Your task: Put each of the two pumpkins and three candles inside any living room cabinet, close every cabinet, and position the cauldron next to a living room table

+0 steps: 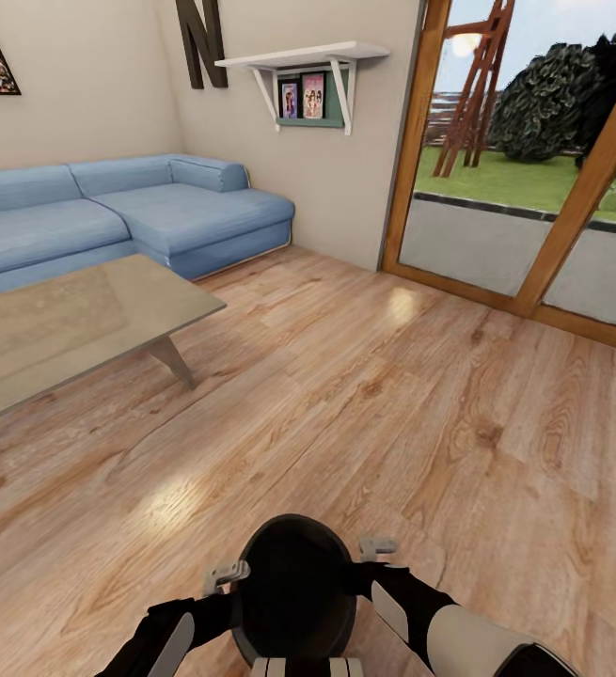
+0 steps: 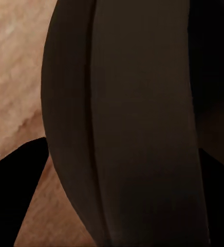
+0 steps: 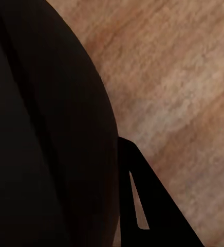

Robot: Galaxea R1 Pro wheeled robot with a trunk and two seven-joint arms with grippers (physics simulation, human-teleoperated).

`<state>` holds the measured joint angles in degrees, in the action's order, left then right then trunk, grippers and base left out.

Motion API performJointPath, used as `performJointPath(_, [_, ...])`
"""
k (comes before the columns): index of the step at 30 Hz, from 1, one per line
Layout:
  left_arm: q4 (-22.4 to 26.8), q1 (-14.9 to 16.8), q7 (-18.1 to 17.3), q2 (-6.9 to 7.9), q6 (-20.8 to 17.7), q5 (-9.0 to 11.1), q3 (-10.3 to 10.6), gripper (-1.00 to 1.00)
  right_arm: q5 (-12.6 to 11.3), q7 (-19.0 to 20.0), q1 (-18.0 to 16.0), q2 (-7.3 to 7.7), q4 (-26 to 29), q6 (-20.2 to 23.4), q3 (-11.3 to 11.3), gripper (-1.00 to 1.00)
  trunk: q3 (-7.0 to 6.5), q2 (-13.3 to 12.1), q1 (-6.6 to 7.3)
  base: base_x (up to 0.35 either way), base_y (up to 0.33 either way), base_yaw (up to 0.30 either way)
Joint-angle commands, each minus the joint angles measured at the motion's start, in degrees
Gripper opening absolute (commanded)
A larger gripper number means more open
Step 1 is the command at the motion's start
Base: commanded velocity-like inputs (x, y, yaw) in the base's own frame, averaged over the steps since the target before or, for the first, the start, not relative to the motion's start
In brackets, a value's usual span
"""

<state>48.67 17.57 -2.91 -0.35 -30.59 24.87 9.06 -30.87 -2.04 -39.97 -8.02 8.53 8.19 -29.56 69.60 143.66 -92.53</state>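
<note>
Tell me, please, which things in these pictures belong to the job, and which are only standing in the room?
Belong to the job:
- cauldron, held between both arms
- left gripper and right gripper, one at each side of it
- table, ahead to the left

Only standing there:
- blue sofa
- wall shelf with photos
- glass door

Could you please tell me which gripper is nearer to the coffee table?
Left. The left gripper presses the cauldron's side facing the coffee table; the right gripper presses its far side.

High head view; wrist views against cauldron (image 1: 293,588).
</note>
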Motion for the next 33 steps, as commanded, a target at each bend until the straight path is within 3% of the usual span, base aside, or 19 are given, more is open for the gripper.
performJointPath(1, [0.04, 0.01, -0.09, 0.0, -0.26, 0.27, 0.0, -1.0, -0.5, -0.24, -0.02, 0.03, 0.09, 0.25, -0.41, -1.0, 0.05, 0.02, 0.01, 0.0, 0.0, 0.0])
performJointPath(33, [0.03, 0.0, -0.17, 0.06, 2.07, 0.44, 0.0, -1.0, -0.47, -0.24, -0.02, 0.03, 0.07, 0.25, -0.41, -1.0, 0.05, 0.02, 0.01, 0.0, 0.0, 0.0])
